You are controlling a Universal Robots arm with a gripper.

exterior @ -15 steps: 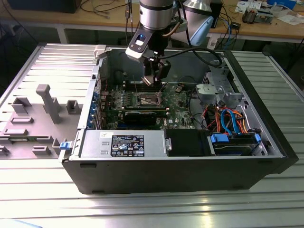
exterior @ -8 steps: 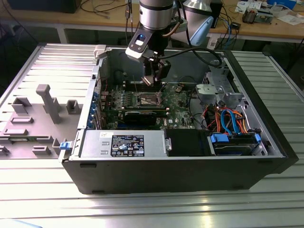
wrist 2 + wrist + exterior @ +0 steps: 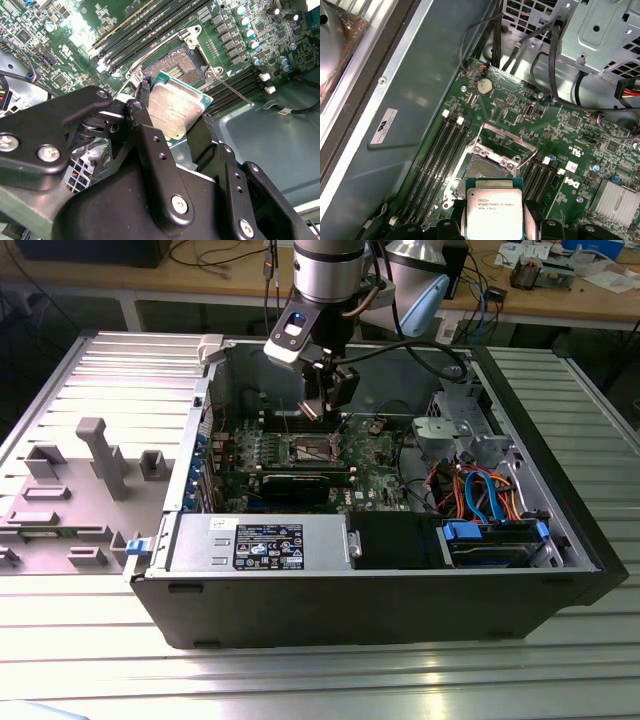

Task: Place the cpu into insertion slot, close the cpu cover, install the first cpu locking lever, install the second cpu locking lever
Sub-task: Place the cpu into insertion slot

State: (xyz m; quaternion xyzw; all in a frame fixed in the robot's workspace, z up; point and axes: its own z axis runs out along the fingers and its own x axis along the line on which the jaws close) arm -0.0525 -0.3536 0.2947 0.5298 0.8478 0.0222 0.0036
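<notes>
My gripper (image 3: 175, 114) is shut on the cpu (image 3: 175, 107), a flat square chip with a silver top and green edge, gripped by two opposite sides between black fingers (image 3: 145, 95). In both wrist views the cpu (image 3: 494, 212) hangs a little above the board, just short of the insertion slot (image 3: 485, 171), whose brownish contact field (image 3: 179, 66) lies bare. The cpu cover (image 3: 506, 141) stands swung up at the slot's far side. A thin wire lever (image 3: 235, 92) sticks out beside the slot. In the exterior view the gripper (image 3: 318, 410) hovers inside the open case over the slot (image 3: 312, 450).
Rows of memory slots (image 3: 432, 165) flank the socket. A long black card (image 3: 300, 483), the power supply box (image 3: 260, 545), a metal drive cage (image 3: 455, 435) and a bundle of coloured cables (image 3: 480, 490) crowd the case. Grey fixtures (image 3: 100, 455) stand on the exterior view's left.
</notes>
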